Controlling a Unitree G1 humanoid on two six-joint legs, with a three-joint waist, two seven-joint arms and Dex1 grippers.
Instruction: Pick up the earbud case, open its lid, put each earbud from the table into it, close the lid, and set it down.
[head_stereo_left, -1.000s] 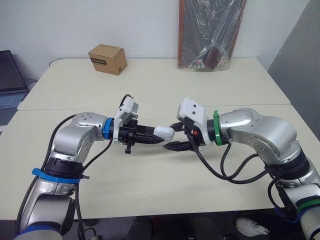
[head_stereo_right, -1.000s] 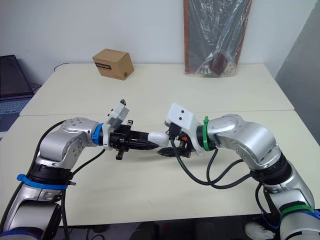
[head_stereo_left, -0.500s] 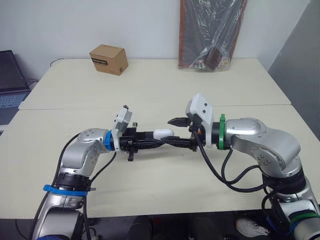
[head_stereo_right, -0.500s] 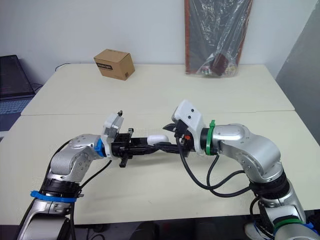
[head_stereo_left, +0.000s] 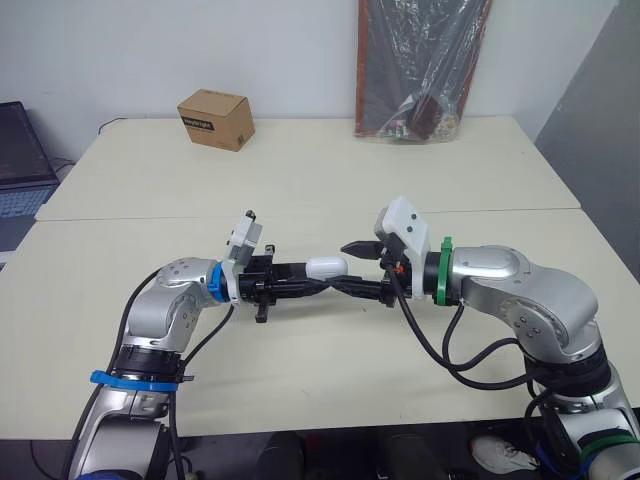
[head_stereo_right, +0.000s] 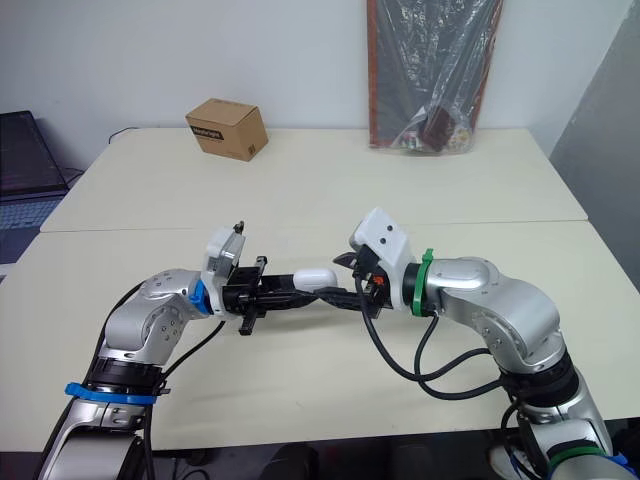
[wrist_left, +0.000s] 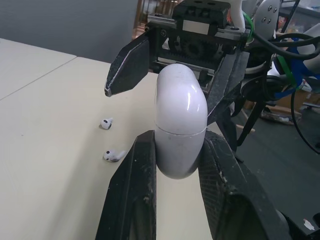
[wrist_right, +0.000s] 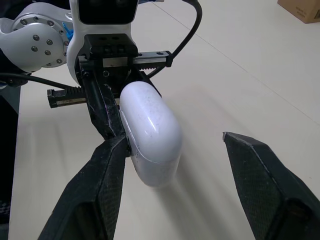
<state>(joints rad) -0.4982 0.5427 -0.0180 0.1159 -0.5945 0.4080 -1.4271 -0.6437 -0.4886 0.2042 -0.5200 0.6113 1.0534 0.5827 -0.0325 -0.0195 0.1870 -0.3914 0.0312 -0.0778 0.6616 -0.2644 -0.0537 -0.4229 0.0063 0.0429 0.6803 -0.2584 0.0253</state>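
The white earbud case (head_stereo_left: 326, 266), lid closed, is held off the table with my left gripper (wrist_left: 177, 145) shut on its lower half. My right gripper (head_stereo_left: 350, 268) faces it from the other side and is open. Its two fingers straddle the case's free end; one finger (wrist_right: 95, 200) lies close beside the case, the other finger (wrist_right: 265, 180) stands well apart. Two white earbuds (wrist_left: 106, 123) (wrist_left: 114, 155) lie on the table beside the grippers.
A cardboard box (head_stereo_left: 214, 118) stands at the table's far left. A plastic-wrapped dark board (head_stereo_left: 420, 70) leans against the wall at the back. A laptop (head_stereo_left: 20, 160) sits at the far left. A seam (head_stereo_left: 520, 211) runs across the two joined tables.
My right gripper has turned with its open fingers around the case's free end. The left arm has turned a little with the case still in it.
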